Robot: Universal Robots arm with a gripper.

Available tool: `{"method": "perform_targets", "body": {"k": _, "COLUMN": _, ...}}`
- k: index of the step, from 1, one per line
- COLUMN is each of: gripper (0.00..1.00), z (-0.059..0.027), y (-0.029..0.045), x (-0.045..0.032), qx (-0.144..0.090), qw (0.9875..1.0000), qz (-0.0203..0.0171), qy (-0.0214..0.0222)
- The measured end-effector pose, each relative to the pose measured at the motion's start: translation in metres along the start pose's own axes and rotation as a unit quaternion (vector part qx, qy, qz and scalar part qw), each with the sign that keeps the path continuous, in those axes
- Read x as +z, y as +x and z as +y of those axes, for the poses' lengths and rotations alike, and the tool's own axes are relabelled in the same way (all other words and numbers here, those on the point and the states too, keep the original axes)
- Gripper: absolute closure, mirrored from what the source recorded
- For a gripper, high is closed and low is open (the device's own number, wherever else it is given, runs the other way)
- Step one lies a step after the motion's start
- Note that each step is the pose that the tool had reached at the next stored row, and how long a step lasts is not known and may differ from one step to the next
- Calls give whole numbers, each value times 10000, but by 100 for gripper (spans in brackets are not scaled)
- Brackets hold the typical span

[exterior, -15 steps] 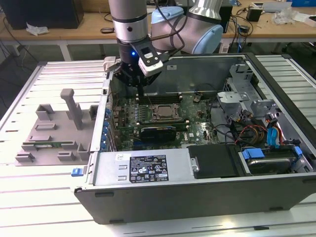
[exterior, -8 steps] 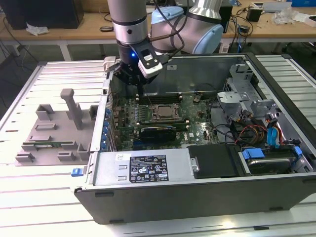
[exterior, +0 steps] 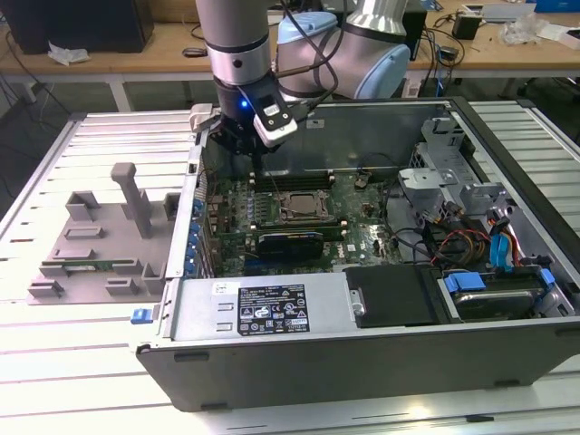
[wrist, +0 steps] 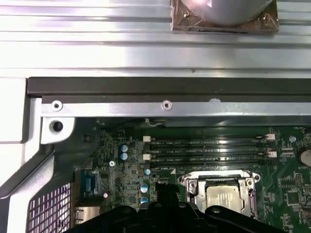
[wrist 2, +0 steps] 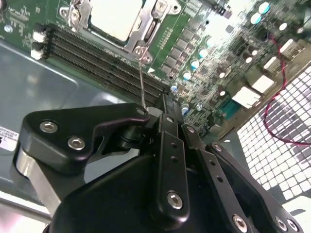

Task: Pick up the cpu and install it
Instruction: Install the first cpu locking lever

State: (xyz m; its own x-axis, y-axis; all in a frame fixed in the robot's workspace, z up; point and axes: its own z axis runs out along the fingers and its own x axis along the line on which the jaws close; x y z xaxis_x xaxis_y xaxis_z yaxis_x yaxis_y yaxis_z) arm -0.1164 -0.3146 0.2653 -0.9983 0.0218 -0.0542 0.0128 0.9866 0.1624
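The cpu (wrist 2: 116, 17), a pale silver square, lies flat inside the metal-framed socket (wrist 2: 146, 29) on the green motherboard; the first wrist view shows the cpu (wrist: 226, 200) there too. In the exterior view the socket (exterior: 304, 207) sits mid-board in the open computer case. My gripper (exterior: 257, 165) hangs over the board's back edge by the memory slots (wrist 2: 107, 60), a little away from the socket and not touching the cpu. Its black fingers (wrist 2: 167, 141) are shut together with nothing between them. A thin wire lever (wrist 2: 142, 77) runs from the socket frame toward the fingertips.
The case's metal wall (wrist: 165, 104) runs just behind the memory slots. A grey fixture tray (exterior: 100, 245) lies on the table at the exterior view's left. A black cover (exterior: 399, 294), cables and a blue drive bay (exterior: 489, 285) crowd the case's right side.
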Motion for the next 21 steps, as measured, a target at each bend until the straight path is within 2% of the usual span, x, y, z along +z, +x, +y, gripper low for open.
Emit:
{"method": "perform_targets", "body": {"k": 1, "gripper": 89, "z": -1, "y": 1, "x": 3, "qx": 4, "qw": 10000, "qz": 1, "qy": -90}}
{"method": "perform_targets", "body": {"k": 2, "gripper": 89, "z": -2, "y": 2, "x": 10, "qx": 7, "qw": 9999, "qz": 2, "qy": -133}}
{"method": "perform_targets", "body": {"k": 3, "gripper": 89, "z": -3, "y": 3, "x": 20, "qx": 8, "qw": 9999, "qz": 1, "qy": -146}}
{"method": "perform_targets", "body": {"k": 6, "gripper": 89, "z": -10, "y": 2, "x": 56, "qx": 7, "qw": 9999, "qz": 2, "qy": -155}}
{"method": "perform_targets", "body": {"k": 9, "gripper": 89, "z": -9, "y": -68, "x": 65, "qx": 8, "qw": 9999, "qz": 3, "qy": -154}}
{"method": "perform_targets", "body": {"k": 12, "gripper": 89, "z": -8, "y": -179, "x": 73, "qx": 9, "qw": 9999, "qz": 5, "qy": -154}}
{"method": "perform_targets", "body": {"k": 14, "gripper": 89, "z": -7, "y": -349, "x": 87, "qx": 11, "qw": 9999, "qz": 19, "qy": -155}}
{"method": "perform_targets", "body": {"k": 15, "gripper": 89, "z": -6, "y": -476, "x": 97, "qx": 13, "qw": 9999, "qz": 31, "qy": -154}}
{"method": "perform_targets", "body": {"k": 16, "gripper": 89, "z": -5, "y": -545, "x": 102, "qx": 14, "qw": 9999, "qz": 35, "qy": -154}}
{"method": "perform_targets", "body": {"k": 17, "gripper": 89, "z": -5, "y": -583, "x": 105, "qx": 14, "qw": 9999, "qz": 38, "qy": -153}}
{"method": "perform_targets", "body": {"k": 20, "gripper": 89, "z": -4, "y": -593, "x": 107, "qx": 14, "qw": 9999, "qz": 36, "qy": -151}}
{"method": "perform_targets", "body": {"k": 21, "gripper": 89, "z": -5, "y": -593, "x": 110, "qx": 17, "qw": 9999, "qz": 34, "qy": -133}}
